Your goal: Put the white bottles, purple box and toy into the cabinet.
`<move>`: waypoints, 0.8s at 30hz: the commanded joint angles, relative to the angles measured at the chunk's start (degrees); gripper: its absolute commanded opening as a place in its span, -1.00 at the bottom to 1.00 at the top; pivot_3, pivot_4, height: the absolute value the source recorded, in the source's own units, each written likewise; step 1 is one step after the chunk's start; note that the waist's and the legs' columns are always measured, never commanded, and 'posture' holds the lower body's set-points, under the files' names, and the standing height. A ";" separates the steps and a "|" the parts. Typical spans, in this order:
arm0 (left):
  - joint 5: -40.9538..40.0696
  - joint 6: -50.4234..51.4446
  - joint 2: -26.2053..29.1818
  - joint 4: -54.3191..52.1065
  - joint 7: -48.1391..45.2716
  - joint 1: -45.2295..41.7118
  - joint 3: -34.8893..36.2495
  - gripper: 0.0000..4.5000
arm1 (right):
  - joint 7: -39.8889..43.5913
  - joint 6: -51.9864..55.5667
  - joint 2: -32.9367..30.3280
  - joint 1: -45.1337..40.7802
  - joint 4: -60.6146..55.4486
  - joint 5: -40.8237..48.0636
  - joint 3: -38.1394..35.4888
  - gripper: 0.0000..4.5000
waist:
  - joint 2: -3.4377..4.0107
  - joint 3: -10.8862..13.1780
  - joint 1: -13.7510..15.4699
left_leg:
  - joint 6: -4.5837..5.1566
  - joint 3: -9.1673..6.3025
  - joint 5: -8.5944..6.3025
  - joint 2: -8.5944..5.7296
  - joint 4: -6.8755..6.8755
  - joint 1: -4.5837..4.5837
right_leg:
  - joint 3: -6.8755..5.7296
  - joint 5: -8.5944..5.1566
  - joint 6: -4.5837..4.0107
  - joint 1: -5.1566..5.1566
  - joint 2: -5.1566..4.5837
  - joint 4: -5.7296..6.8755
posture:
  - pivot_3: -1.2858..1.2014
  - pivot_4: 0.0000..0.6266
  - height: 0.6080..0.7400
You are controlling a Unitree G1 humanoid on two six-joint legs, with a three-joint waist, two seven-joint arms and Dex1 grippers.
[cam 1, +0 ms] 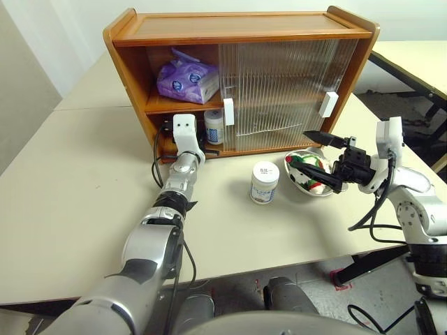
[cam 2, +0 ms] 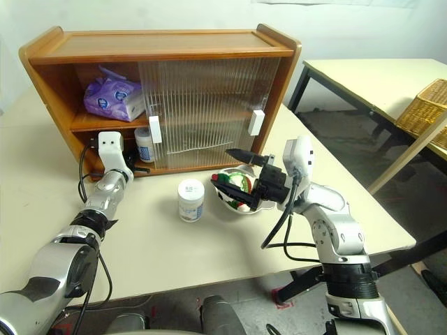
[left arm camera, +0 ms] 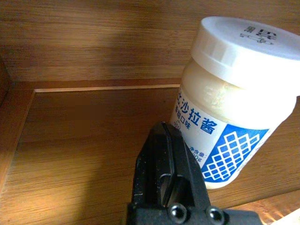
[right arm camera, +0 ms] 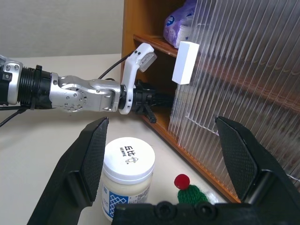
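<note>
Left wrist view, left tool (left arm camera: 168, 176) clenched empty beside shelved white bottle (left arm camera: 234, 103), right tool (cam 1: 323, 159) released.

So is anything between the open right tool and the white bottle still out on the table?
Nothing visible. The right tool hangs with its jaws spread, and the white bottle stands on the table just beyond them with bare space between. The toy in the metal bowl sits beside the bottle, off that line.
</note>
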 commanded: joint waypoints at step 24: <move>-2.81 -8.88 0.02 -5.97 -4.85 6.70 1.14 -0.99 | 0.51 0.09 0.47 -0.85 0.35 -0.20 0.75 1.00 | 0.01 0.00 -0.03 | 0.02 0.00 -0.01 0.00 -0.01 -0.06 | 0.00 0.02 -0.03 -0.02 0.00 -0.06 | -0.11 -1.00 1.00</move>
